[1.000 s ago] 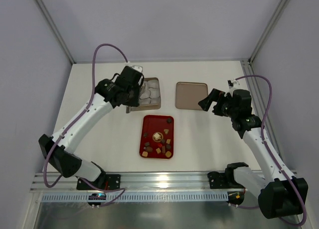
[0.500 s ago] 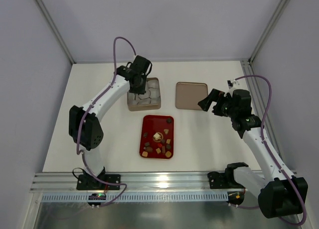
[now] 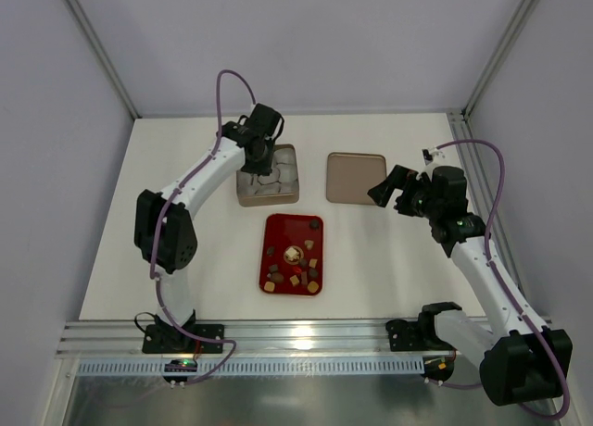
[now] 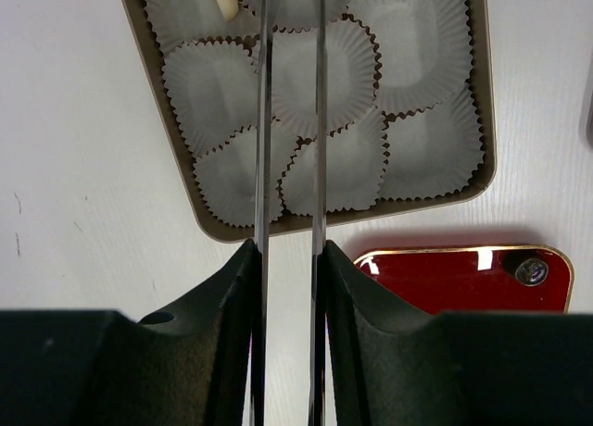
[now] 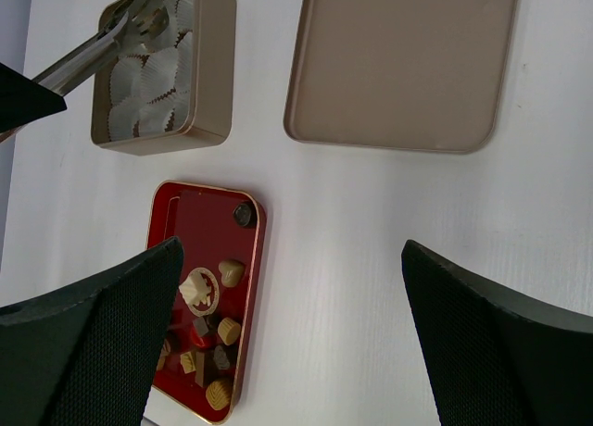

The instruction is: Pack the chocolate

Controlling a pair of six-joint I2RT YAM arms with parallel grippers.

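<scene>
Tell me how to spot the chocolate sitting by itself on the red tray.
Look at the red rectangular tray on the white table. One dark round chocolate sits alone in its far right corner; the other chocolates cluster toward the near end.

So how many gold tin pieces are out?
2: the open tin with paper cups, and the lid to its right, both beyond the red tray. None seems hidden.

We show a white table top [image 3: 185,259] carrying three items. A square golden-brown metal tin [image 3: 269,203] lies toward the far side, left of centre. A flat golden-brown lid [image 3: 356,178] lies apart to its right. A red rectangular tray [image 3: 281,231], gold-rimmed, lies just nearer than the tin.
</scene>
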